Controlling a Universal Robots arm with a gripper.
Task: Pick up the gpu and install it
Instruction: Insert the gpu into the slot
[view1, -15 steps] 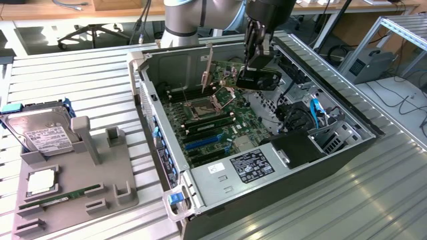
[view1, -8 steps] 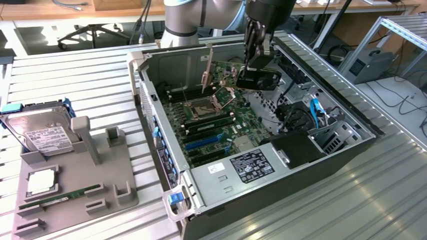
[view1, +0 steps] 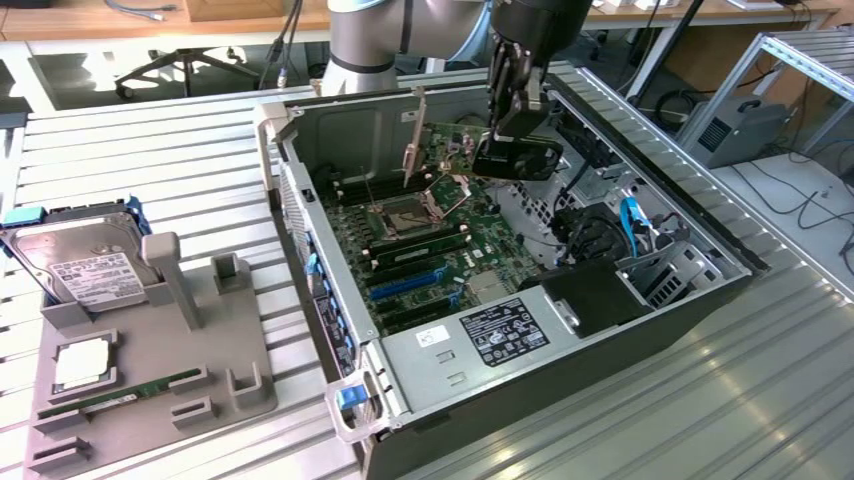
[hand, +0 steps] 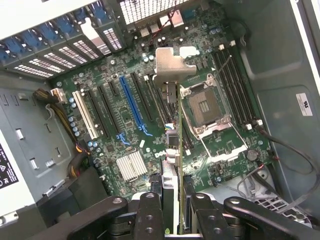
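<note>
My gripper (view1: 497, 150) is shut on the gpu (view1: 447, 152), a thin card with a silver bracket, and holds it in the air inside the open computer case (view1: 694, 250). In the wrist view the gpu (hand: 172, 100) stands edge-on between the two black fingers (hand: 150, 212), its bracket end pointing away towards the case's rear slots. It hangs above the motherboard (view1: 441, 255), over the strip between the blue expansion slot (hand: 131, 102) and the open CPU socket (hand: 205, 107). The card does not touch the board.
The case lies on its side on a slatted metal table (view1: 160, 150). At the exterior view's left a grey fixture (view1: 200, 380) carries a hard drive (view1: 80, 265), a CPU (view1: 83, 362) and a RAM stick (view1: 120, 393). Cables and a drive cage (view1: 627, 240) crowd the case's right half.
</note>
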